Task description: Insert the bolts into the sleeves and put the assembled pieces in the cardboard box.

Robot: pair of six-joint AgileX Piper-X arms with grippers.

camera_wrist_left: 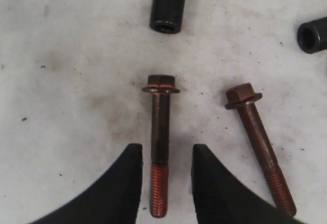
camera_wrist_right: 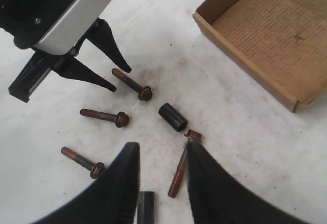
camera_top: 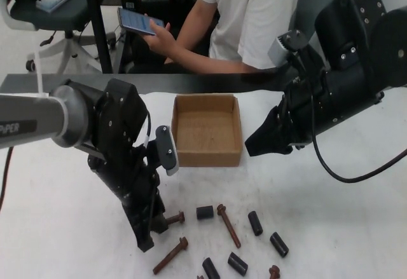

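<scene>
Lower centre in the high view, the left claw [camera_wrist_left: 166, 150], released, straddles a rusty brown hex-head bolt [camera_wrist_left: 160, 122] lying on the white bench [camera_wrist_left: 61, 55]. Its shank runs lengthwise through the gap, head pointing away. The right claw [camera_wrist_right: 162, 150], also released, hangs farther off.

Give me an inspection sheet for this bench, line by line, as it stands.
Surface: white bench top, smudged grey around the parts.
Job's things: open brown cardboard box, nothing in it; rusty brown hex-head bolts and short black tube sleeves lie loose in front of it, none seen joined.
Clutter: nothing seen.
Grippers: left gripper open, low, its fingers astride one bolt; right gripper open, held above the bench beside the box.
Cables: black cable loops below the right arm.
Surroundings: office chair behind the bench.
</scene>
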